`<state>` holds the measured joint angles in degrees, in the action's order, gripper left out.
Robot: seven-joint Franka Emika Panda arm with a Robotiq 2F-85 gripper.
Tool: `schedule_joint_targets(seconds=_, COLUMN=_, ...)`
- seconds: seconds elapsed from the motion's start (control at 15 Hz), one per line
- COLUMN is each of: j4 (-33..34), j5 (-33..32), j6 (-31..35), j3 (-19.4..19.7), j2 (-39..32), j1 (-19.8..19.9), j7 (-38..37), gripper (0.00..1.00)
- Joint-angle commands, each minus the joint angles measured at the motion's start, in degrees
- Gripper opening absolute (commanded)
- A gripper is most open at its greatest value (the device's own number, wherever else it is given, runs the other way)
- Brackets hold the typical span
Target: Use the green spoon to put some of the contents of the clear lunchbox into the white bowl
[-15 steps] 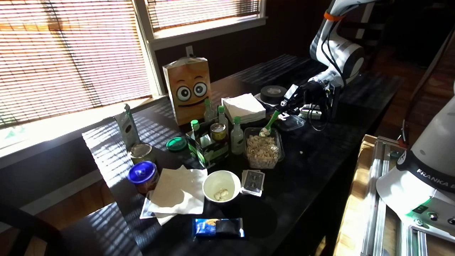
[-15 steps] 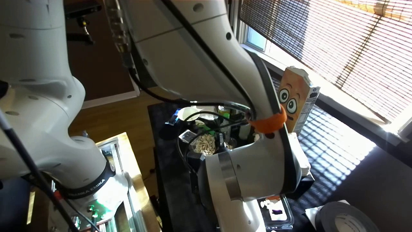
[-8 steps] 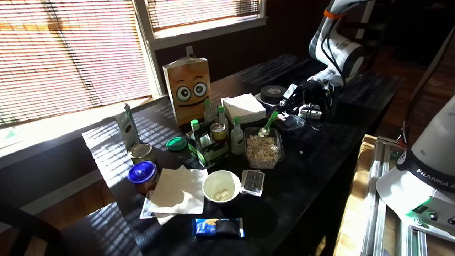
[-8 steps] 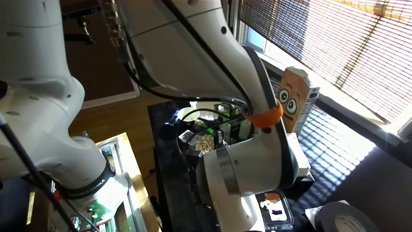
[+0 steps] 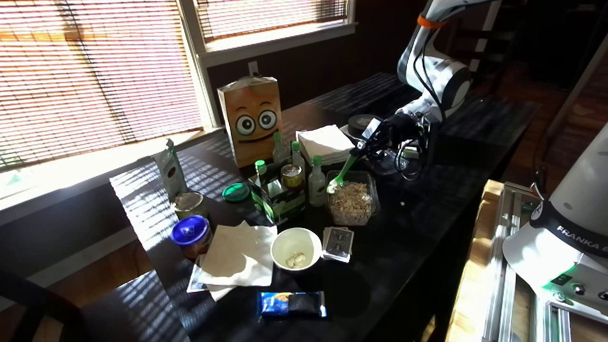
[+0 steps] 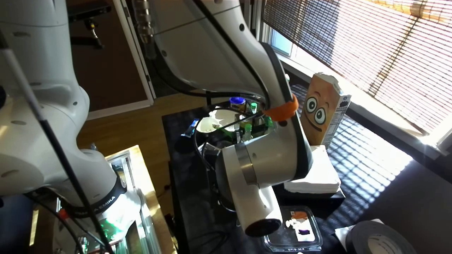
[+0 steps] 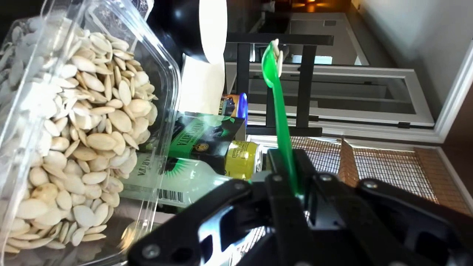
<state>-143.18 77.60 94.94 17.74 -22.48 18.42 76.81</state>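
Note:
My gripper (image 5: 359, 146) is shut on the handle of the green spoon (image 5: 346, 171). In the wrist view the spoon (image 7: 282, 122) stands out from between the fingertips (image 7: 290, 157), with a few pale seeds in its bowl end. The clear lunchbox (image 5: 375, 203) holds many pale tan seeds; its wall (image 7: 168, 118) fills the left of the wrist view. The spoon's tip appears over the lunchbox's bottle-side edge in an exterior view. The white bowl (image 5: 287, 241) stands apart with several seeds inside; it also shows in an exterior view (image 6: 204, 125). The arm mostly hides the lunchbox there.
A bottle (image 5: 317, 183) stands beside the lunchbox, next to a bottle carrier (image 5: 285, 206) with a can. Cards (image 5: 338, 243) lie between lunchbox and bowl. Napkins (image 5: 242, 256), a blue packet (image 5: 290, 304) and a blue-lidded jar (image 5: 191, 232) surround the bowl. A flat clear container (image 6: 300, 229) lies behind.
The arm has moved over the table toward the bottles and bowl, carrying the spoon from the lunchbox's far corner to its bottle-side edge. The spoon stays held; bowl and lunchbox have not moved.

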Motion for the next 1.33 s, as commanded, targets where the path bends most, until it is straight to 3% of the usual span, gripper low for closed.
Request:
schedule_joint_targets(seconds=0.0, j4=-4.1, j5=4.1, j6=6.5, j3=-1.2, j2=4.8, j1=-3.9, j7=0.4, gripper=0.03)
schedule_joint_targets(seconds=0.67, j4=-9.2, j5=9.1, j6=15.7, j3=-6.3, j2=12.3, j1=-10.6, j7=1.5, gripper=0.03)
schedule_joint_targets(seconds=1.27, j4=-12.5, j5=23.6, j6=34.3, j3=-12.8, j2=20.8, j1=-16.6, j7=11.7, gripper=0.03)
